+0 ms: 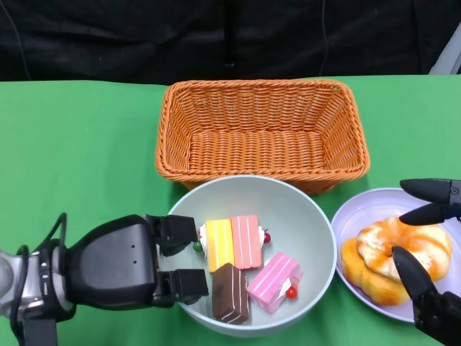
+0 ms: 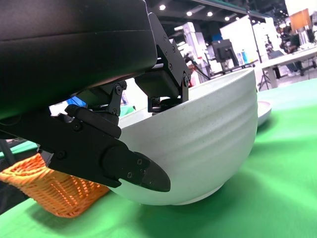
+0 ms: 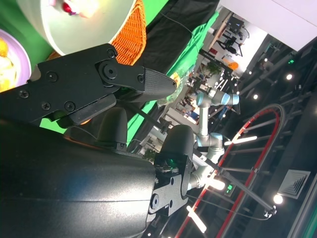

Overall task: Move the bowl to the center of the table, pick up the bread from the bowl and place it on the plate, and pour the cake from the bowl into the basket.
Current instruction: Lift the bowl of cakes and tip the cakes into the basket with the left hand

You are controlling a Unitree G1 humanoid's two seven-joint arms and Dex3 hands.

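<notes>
Green cloth [image 1: 79,144] covers the table, with a black backdrop behind it. At the middle sits the pale grey-green bowl [image 1: 310,223], a smooth ceramic-looking round with faint ridges on its outer wall, as the left wrist view shows. The left hand [image 1: 119,267] grips the bowl's near-left rim, fingers hooked over the edge inside and another underneath outside; this hold looks set for tipping the bowl toward the basket. Inside lie four small cake pieces: a yellow slice [image 1: 219,244], a pink striped slice [image 1: 245,241], a chocolate slice [image 1: 230,293] and a pink square piece [image 1: 274,281] with a red berry. All look like glossy, soft foam models.

Just behind the bowl, almost touching its far rim, stands the woven orange basket [image 1: 173,115], rectangular, wicker and holding nothing, so the pour is a short one. The bread [image 1: 392,259], a golden, glazed, twisted bun, already rests on the lilac plate [image 1: 353,213] just beside the bowl on the right. The right hand [image 1: 428,252] hovers around the bread with fingers spread apart and grasping nothing, judged released.
</notes>
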